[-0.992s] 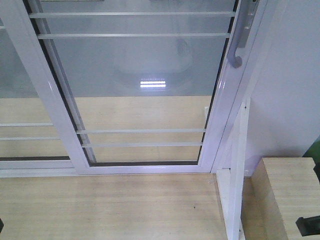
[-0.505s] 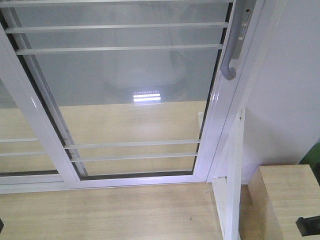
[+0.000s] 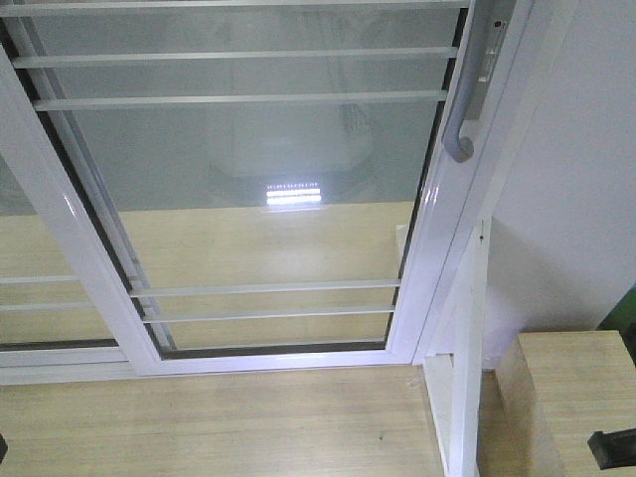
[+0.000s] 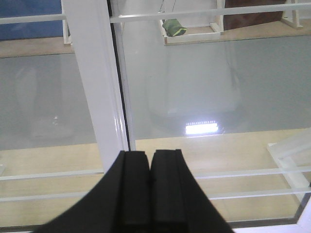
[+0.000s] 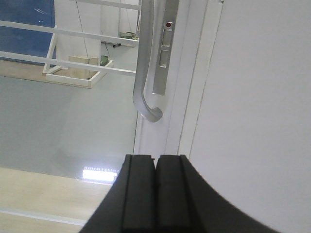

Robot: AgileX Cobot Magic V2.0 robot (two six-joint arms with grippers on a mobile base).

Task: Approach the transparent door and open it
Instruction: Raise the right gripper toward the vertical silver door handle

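A white post [image 3: 465, 388] and wooden box [image 3: 561, 397] stand right of the transparent door [image 3: 258, 189], below its grey handle [image 5: 142, 82]. Wooden floor [image 3: 199, 422] spreads before it. On the left gripper [image 4: 149, 154] and right gripper [image 5: 155, 158] the jaws are together.

A pale wooden floor [image 3: 219, 427] meets a white wall [image 3: 586, 149]; a plywood box [image 3: 561, 388] stands beside it.

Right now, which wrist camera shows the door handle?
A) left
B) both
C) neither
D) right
D: the handle shows ahead of the right gripper in the right wrist view; the left wrist view shows no handle.
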